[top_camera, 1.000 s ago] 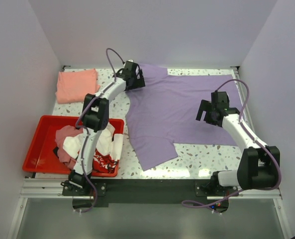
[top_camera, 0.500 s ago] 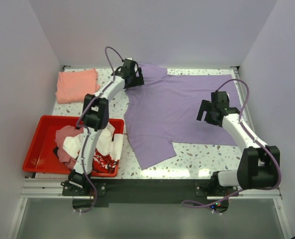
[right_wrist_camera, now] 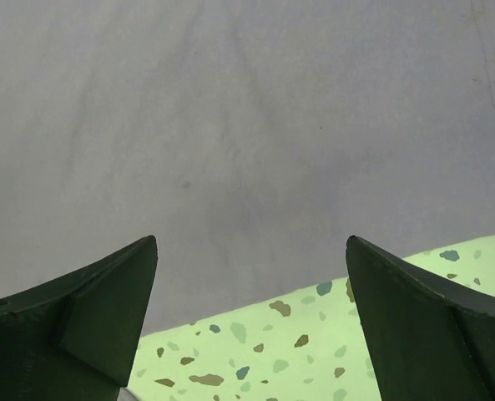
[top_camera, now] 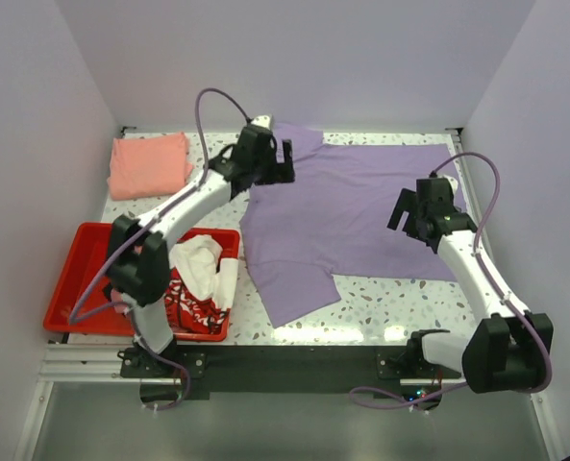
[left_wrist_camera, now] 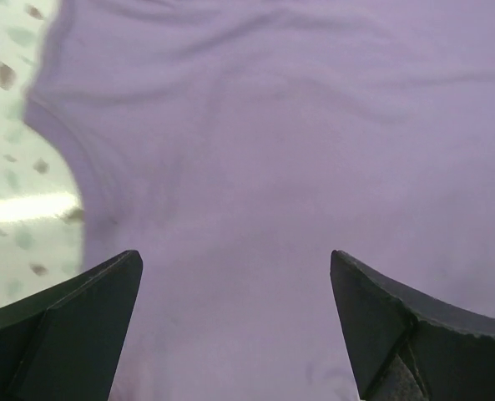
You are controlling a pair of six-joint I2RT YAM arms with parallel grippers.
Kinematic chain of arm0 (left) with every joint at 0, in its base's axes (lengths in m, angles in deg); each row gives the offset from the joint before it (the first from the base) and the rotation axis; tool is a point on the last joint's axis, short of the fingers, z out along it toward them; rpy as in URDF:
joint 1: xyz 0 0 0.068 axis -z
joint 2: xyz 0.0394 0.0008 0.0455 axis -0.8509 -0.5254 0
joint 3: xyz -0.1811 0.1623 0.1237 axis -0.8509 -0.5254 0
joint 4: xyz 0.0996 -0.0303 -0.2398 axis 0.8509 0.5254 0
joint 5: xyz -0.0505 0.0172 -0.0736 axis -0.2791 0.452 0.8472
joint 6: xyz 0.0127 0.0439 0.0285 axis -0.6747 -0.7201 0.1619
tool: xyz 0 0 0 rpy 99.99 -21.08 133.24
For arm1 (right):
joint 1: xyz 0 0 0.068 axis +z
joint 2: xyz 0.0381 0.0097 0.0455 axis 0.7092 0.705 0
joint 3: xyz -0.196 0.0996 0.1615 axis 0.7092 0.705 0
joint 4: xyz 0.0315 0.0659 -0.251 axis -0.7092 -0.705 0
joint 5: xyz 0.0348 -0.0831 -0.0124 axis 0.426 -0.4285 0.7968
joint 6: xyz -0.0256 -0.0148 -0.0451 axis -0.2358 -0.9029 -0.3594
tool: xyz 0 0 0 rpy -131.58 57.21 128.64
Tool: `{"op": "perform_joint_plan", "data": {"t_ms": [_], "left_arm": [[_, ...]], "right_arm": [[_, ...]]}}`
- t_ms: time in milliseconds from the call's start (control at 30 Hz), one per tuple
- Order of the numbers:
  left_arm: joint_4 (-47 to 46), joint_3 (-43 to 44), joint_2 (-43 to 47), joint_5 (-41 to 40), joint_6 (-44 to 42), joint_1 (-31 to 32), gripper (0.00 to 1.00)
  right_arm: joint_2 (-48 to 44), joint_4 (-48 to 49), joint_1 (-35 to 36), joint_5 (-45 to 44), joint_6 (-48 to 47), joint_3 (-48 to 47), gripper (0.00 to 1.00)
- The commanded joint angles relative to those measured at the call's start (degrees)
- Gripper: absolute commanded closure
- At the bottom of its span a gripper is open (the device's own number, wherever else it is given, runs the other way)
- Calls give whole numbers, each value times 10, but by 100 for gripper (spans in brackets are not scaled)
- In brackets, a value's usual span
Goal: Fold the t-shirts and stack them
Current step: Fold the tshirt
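Our left gripper stands with its jaws wide and empty, hanging over the far shoulder of the lavender t-shirt. Its wrist view shows plain purple cloth between the fingers and the curved neckline just off to the left. Our right gripper is equally wide and holds nothing. It sits above the hem end, with the shirt's near edge and speckled table showing below its fingers.

The shirt lies spread flat in the middle of the table. Its long axis runs across the table from left to right, with the neck pointing left toward the red tray and the hem toward the right wall. One sleeve reaches to the back and the other toward us.

We judge that the spreading is done and the first fold has not begun. Next, both grippers should drop to matching edges, pinch both layers, and carry them over together.

A folded salmon-pink t-shirt waits at the far left corner. The other tees are heaped in the tray.
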Motion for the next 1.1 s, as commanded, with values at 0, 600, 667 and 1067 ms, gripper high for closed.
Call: {"op": "perform_joint_plan", "data": {"t_ms": [0, 600, 667, 1067], "left_arm": [[-53, -166, 116, -23, 26, 80, 0], [68, -479, 325, -103, 291, 418, 0], [38, -497, 313, -78, 297, 427, 4], [84, -477, 217, -120, 340, 428, 36]], "right_arm": [[-24, -16, 0, -26, 32, 9, 1], [-24, -18, 0, -19, 20, 23, 1], [-24, -18, 0, -19, 20, 22, 1], [-30, -15, 0, -10, 18, 27, 1]]}}
